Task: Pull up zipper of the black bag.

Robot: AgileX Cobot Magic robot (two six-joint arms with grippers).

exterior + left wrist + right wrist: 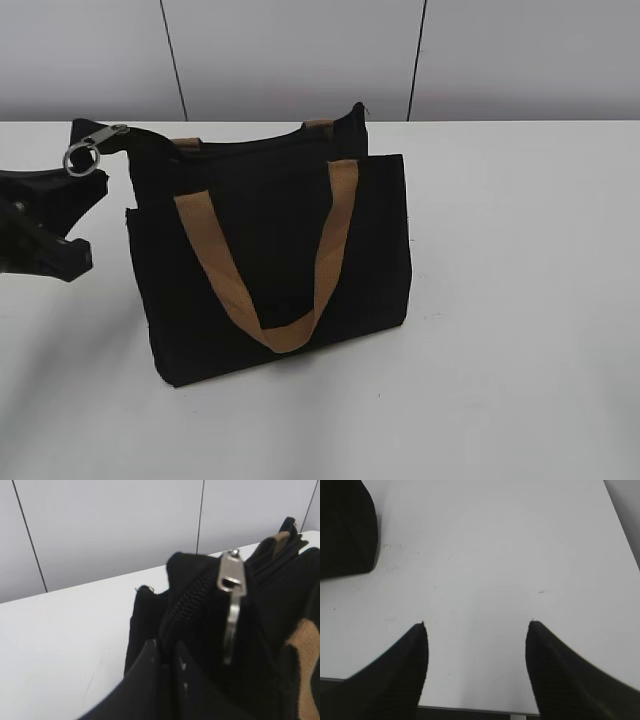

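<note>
Black bag point(270, 250) standing upright on the white table point(520, 300), a little left of the middle, front panel toward the exterior camera. One tan handle point(275, 270) drooping down over that front in a U; the second handle point(318, 125) only peeking up behind the top edge. Bag's top left corner drawn out sideways into a black tail, with the zipper point(95, 142) sitting at that far left end: silver slider on the black track, ring hanging just below it.

Left gripper point(85, 215) just under that tail at the left edge of the exterior view, black fingers point(60, 255) close beneath the ring. In the left wrist view, zipper point(231, 580) seen close up, pull tab hanging down against the bag point(280, 605), black gripper parts point(165, 680) tight against the fabric just below the track; probably clamped on the fabric there, the fingers closed.

Right gripper point(476, 630) spread wide over bare table point(495, 555), fingers point(400, 670) well apart, nothing between them. A dark corner of the bag point(345, 530) at the upper left of that view, well apart from the fingers.
</note>
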